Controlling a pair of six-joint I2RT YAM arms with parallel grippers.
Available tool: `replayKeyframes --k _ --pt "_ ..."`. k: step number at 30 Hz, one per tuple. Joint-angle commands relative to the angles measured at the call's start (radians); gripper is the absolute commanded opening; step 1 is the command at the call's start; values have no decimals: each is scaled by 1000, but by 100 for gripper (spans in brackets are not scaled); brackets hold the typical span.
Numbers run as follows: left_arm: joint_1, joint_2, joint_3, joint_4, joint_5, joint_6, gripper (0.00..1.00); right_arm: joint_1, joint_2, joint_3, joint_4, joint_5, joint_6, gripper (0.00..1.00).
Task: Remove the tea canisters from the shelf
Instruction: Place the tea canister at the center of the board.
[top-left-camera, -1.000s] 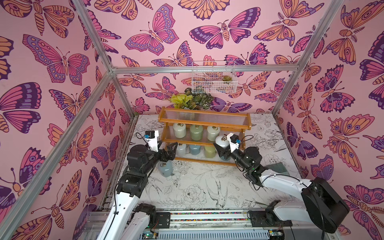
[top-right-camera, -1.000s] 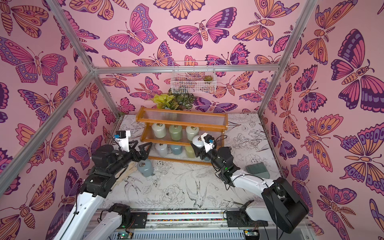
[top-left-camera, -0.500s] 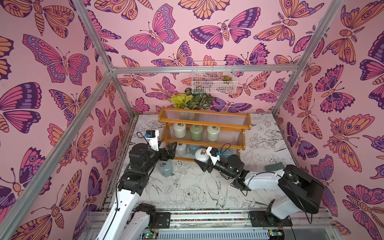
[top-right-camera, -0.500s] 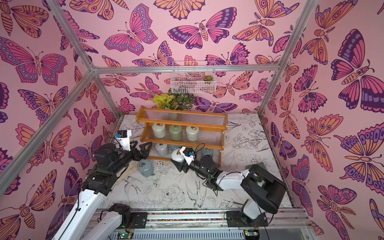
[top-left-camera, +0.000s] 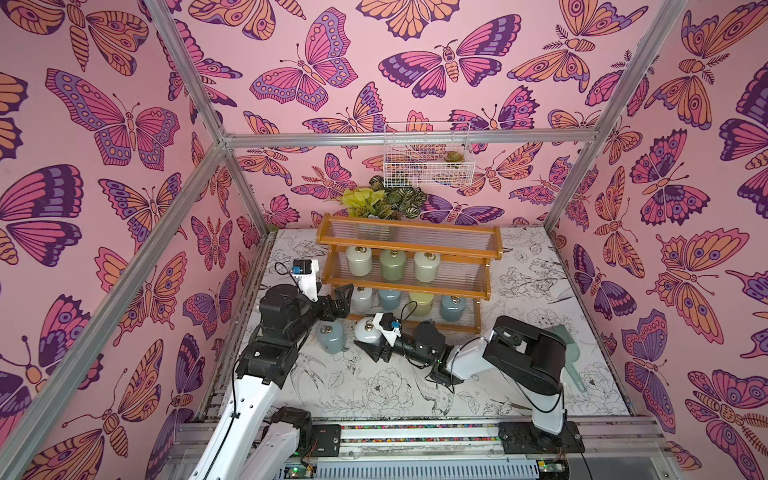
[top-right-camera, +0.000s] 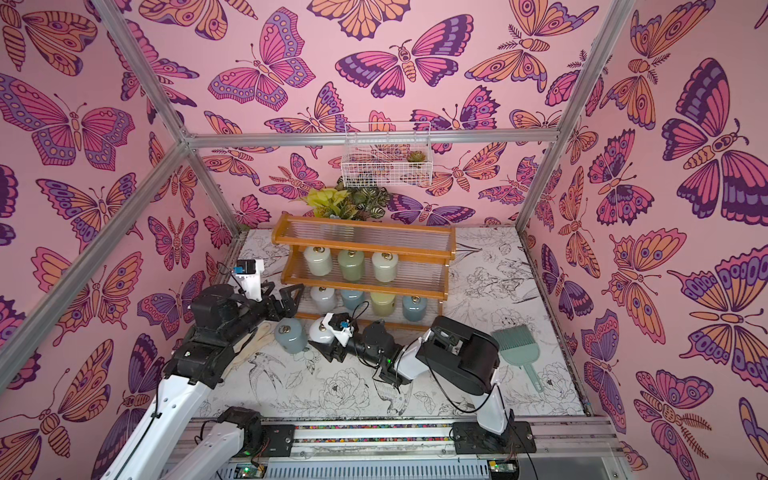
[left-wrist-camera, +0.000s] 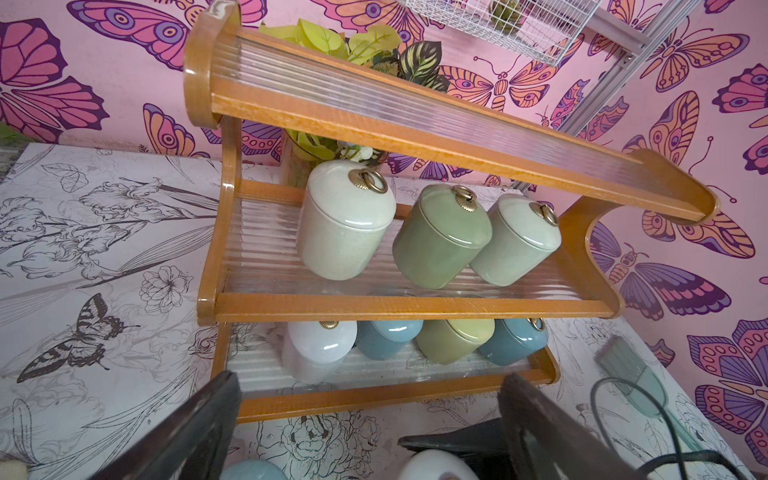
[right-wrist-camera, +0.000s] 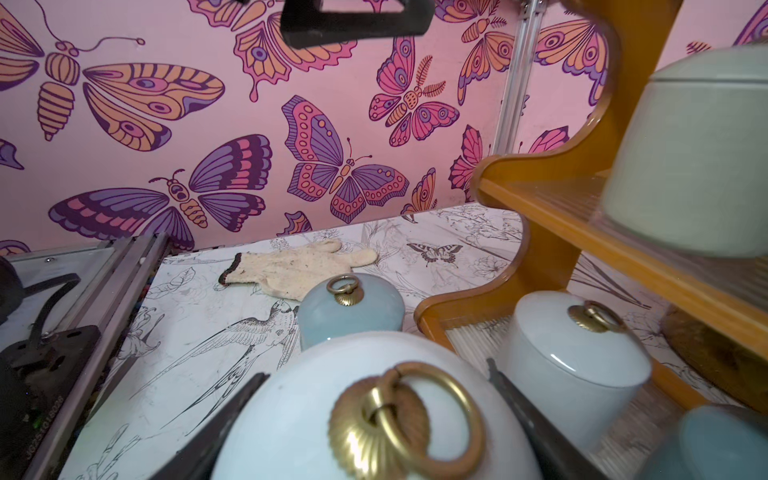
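Right pincer (right-wrist-camera: 376, 432) low — around white canister (right-wrist-camera: 291, 407)

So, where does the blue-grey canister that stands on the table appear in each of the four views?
Top view: the blue-grey canister is left of centre, in front of the left end of the shelf.
Top view: same spot, beside the white canister.
Left wrist: only its top shows, at the bottom edge.
Right wrist: centre, ring pull up.
Shared landmark: the shelf's orange-brown frame.
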Motion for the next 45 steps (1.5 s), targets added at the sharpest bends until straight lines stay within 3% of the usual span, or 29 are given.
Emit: replayKeyframes --k 1,15,26,38,45 --pt "-3 -2 18 -7 -1 16 100 14 34 63 118 7 21 67" --pt "-4 -8 30 -10 9 20 100 16 199 128 118 32 56 68" --pt "-4 4 62 -27 12 27 100 16 346 268 119 18 123 70" --pt "-3 -2 84 -66 14 28 100 15 523 440 118 62 197 80" --pt "-3 -12 82 -77 12 32 100 14 557 475 117 59 168 85"
